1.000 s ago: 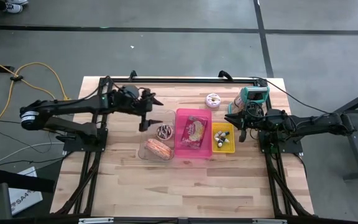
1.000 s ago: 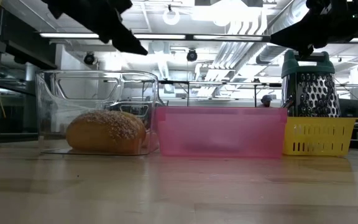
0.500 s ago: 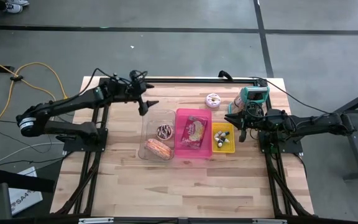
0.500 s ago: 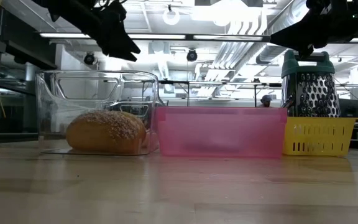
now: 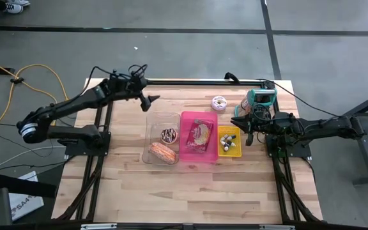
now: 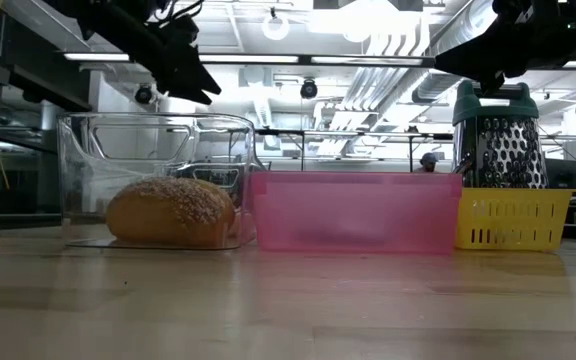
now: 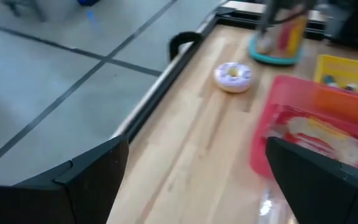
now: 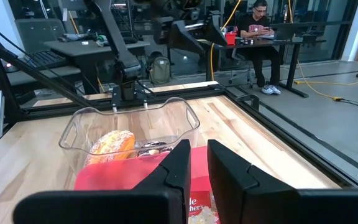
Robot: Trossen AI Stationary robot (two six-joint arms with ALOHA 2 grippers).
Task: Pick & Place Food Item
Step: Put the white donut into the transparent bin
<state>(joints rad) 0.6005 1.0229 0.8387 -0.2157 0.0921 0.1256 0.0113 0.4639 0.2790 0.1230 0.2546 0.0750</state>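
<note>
The pink bin [image 5: 199, 136] was taken as landmark. Just left of it stood a clear tub [image 5: 161, 138] holding a seeded bread roll [image 5: 163, 152], its long axis lying diagonally across the tub's near end, and a chocolate doughnut [image 5: 169, 135] behind it. A packaged snack [image 5: 200, 133] lay in the pink bin, lengthwise front to back. A yellow basket [image 5: 230, 140] touched its right side. A frosted doughnut [image 5: 220, 102] lay on the table behind it. The left gripper [image 5: 151, 101] hung behind the tub, fingers wide, empty. The right gripper [image 5: 237, 121], nearly closed and empty, waited beside the basket.
</note>
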